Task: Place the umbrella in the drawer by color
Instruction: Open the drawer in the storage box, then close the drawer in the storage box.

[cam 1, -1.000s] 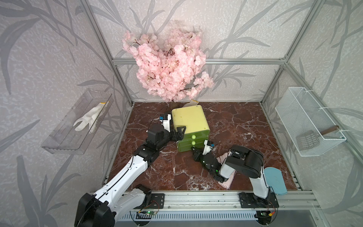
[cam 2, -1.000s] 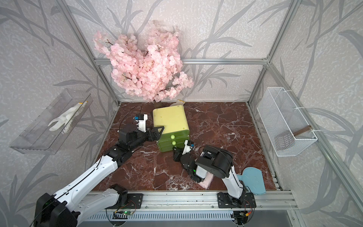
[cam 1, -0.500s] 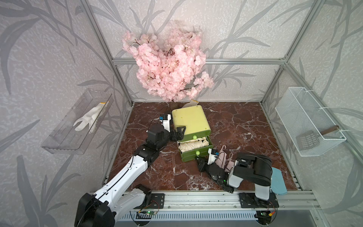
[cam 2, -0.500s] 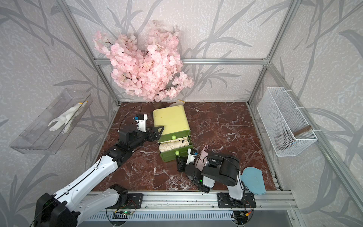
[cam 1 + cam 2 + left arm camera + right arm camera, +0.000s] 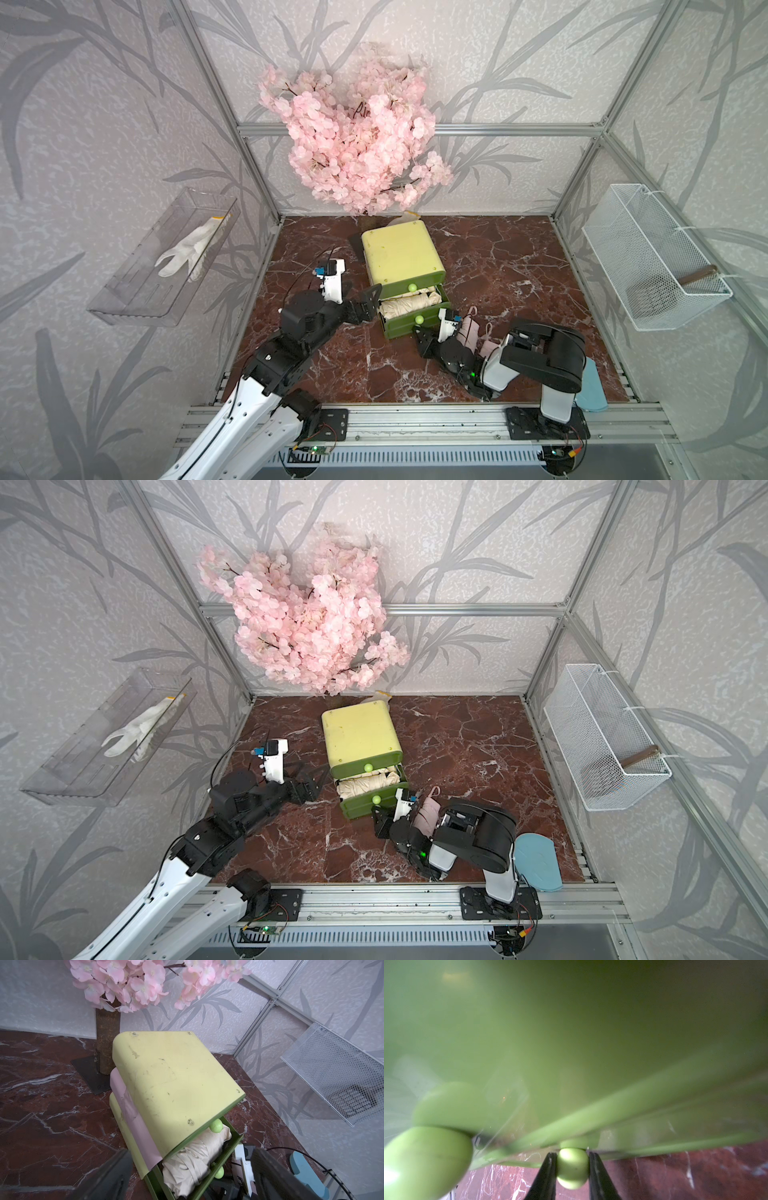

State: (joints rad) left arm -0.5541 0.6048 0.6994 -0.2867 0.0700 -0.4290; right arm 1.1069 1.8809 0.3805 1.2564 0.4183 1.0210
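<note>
The lower drawer (image 5: 395,328), shut a second ago, now stands pulled out. The right fingers (image 5: 419,329) are clamped on its knob (image 5: 572,1164). The left fingers (image 5: 371,304) gape wide and empty just beside the cabinet (image 5: 399,253). A folded beige umbrella (image 5: 409,302) lies in the drawer just beyond the right fingers. A pink umbrella (image 5: 428,814) lies on the surface (image 5: 498,257) close beside them.

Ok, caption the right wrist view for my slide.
Right claw pinching a green drawer knob, blurred drawer front behind.
</note>
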